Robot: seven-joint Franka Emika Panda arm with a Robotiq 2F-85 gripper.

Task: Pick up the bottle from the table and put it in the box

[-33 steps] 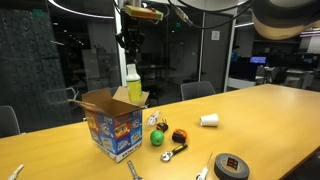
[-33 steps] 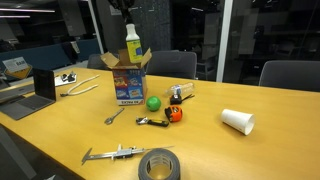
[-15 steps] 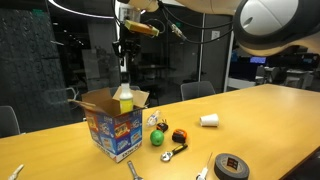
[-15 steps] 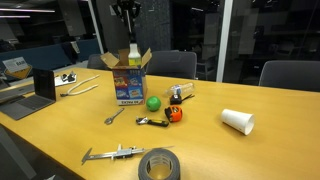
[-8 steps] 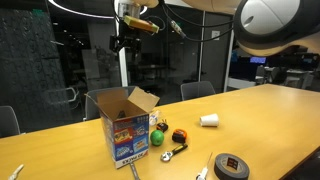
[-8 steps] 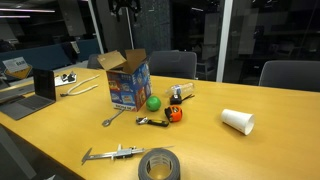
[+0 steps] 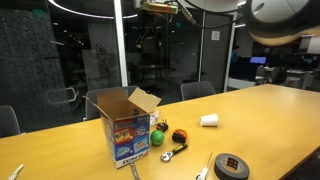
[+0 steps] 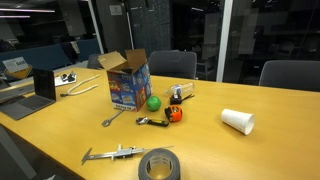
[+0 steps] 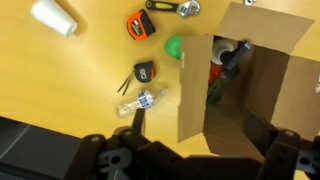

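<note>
The spray bottle [image 9: 228, 55] is sitting inside the cardboard box [image 9: 195, 95], apparently upright, well beneath the gripper [image 9: 192, 158], whose jaws are hanging spread, empty

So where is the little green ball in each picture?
Exterior view: the small green ball lies low in the middle, just right of the blue-printed cardboard box.
Exterior view: the ball sits near the middle, again right of the box.
Wrist view: the ball is near the top middle, just left of the box.
Shared landmark: the box, always right beside the ball.
</note>
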